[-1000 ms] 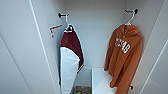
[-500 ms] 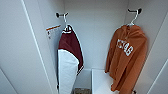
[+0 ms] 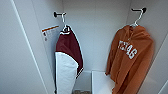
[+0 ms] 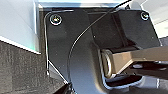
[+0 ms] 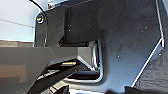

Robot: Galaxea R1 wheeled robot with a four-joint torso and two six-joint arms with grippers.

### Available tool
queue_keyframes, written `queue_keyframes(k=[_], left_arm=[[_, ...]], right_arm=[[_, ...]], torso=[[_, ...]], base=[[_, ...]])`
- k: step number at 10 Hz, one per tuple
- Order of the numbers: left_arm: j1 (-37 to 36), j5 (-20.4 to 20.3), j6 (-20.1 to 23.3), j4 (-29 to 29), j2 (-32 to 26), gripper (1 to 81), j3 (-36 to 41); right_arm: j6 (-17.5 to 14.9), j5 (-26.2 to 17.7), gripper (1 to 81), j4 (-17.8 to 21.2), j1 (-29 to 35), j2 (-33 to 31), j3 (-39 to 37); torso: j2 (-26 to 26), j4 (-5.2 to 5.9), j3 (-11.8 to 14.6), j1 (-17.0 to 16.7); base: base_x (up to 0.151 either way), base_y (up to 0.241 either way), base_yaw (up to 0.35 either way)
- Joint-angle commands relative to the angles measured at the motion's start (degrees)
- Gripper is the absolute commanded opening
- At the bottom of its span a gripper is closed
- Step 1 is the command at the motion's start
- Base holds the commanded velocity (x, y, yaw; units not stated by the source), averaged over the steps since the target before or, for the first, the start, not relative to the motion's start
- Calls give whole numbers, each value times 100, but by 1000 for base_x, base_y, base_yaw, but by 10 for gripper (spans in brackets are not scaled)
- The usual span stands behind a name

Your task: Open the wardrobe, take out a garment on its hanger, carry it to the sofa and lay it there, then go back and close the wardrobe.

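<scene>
The wardrobe (image 3: 100, 37) stands open in the head view, and I look straight into its white interior. The garment (image 3: 132, 62), a burnt-orange hoodie with white block letters on the chest, hangs at the right. Its thin white hanger (image 3: 137, 20) is hooked over a black hook (image 3: 140, 10) near the top right. The hoodie's lower hem runs off the picture's bottom edge. The sofa is out of view.
A maroon-and-white garment (image 3: 68, 50) hangs from a second black hook (image 3: 56, 14) at the left, beside an orange-striped label (image 3: 50, 30). A low white shelf (image 3: 101, 82) sits at the bottom. The open left door (image 3: 15, 50) fills the left side. Dark carpet (image 4: 20, 67) lies below.
The whole head picture has shifted very slightly, so the camera moved a little. Both garments hang as before.
</scene>
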Motion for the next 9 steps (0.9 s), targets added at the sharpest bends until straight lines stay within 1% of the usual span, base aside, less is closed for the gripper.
queue_keyframes(k=[1,3,6,7,8,9], left_arm=[[-155,239,21,74,1,811,-18],[-155,239,21,65,10,811,-18],[-164,248,20,65,27,811,-9],[-155,248,21,65,28,811,-9],[-155,256,3,5,27,811,-9],[-155,457,-23,-14,28,811,-9]], right_arm=[[-16,-274,811,-67,159,42,21],[-16,-274,811,-75,159,34,21],[-16,-274,811,-76,142,33,21],[-16,-282,811,-76,142,25,21],[-7,-283,811,-76,142,24,21],[-16,-283,811,-76,142,24,21]], torso=[[0,0,0,0],[0,0,0,0],[2,0,0,7],[2,-159,0,2],[2,-551,0,0],[2,-608,144,0]], base=[[92,0,0],[82,0,0],[0,0,0],[0,0,0],[0,0,0],[0,0,0]])
